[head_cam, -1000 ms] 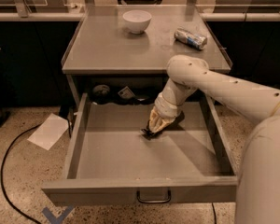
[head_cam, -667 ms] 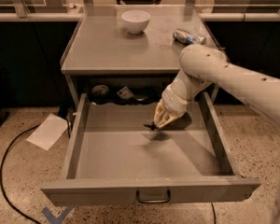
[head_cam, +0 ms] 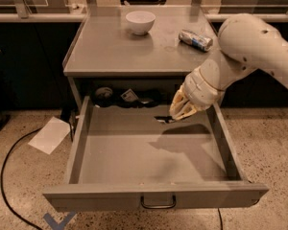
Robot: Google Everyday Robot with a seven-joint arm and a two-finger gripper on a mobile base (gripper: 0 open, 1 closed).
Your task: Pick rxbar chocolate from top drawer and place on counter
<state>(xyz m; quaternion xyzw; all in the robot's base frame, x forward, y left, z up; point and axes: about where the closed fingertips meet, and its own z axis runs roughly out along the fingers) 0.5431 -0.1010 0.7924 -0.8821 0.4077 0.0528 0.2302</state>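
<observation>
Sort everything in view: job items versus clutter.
Job: end effector, holding the rxbar chocolate over the back right of the top drawer; counter.
Lying about: white bowl and can on the counter; paper sheet and cable on the floor.

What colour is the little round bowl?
White round bowl, best in camera view; gripper above grey metal drawer.

White bowl (head_cam: pixel 140 21); silver-blue can (head_cam: pixel 195 39); pale paper sheet (head_cam: pixel 50 134).

No readable text: rxbar chocolate (head_cam: pixel 164 120) wrapper and can (head_cam: pixel 195 39) label illegible (both too small). Gripper (head_cam: pixel 176 116) over top drawer (head_cam: pixel 153 195), back right, clamping the bar.
</observation>
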